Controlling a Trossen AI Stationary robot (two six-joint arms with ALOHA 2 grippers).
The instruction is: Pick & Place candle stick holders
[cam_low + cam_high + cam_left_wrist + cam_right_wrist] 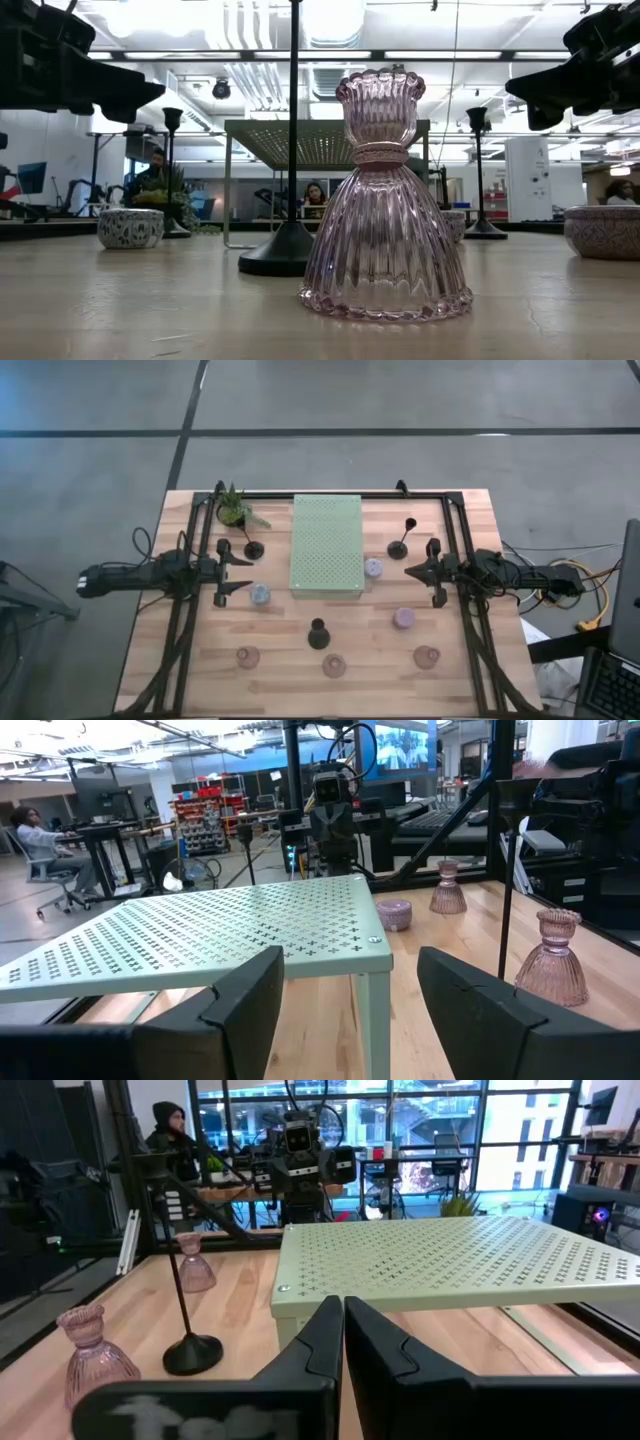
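Left gripper (244, 568): fingers apart, empty, hovering beside the pale green perforated stand (327, 545), likely ready to reach. Right gripper (411, 570): fingers together, empty, waiting opposite. Candle stick holders: black stems (253, 548) (398, 547) (318, 635) flank and front the stand; pink glass ones (334, 666) line the near edge; none picked yet. Potted plant (234, 508): far corner, clear of work.

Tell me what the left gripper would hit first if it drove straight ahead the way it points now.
Probably the pale green perforated stand. The left gripper, jaws open, points toward its near edge and corner leg. Height is hard to judge, so it may strike the leg or slide beneath the top.
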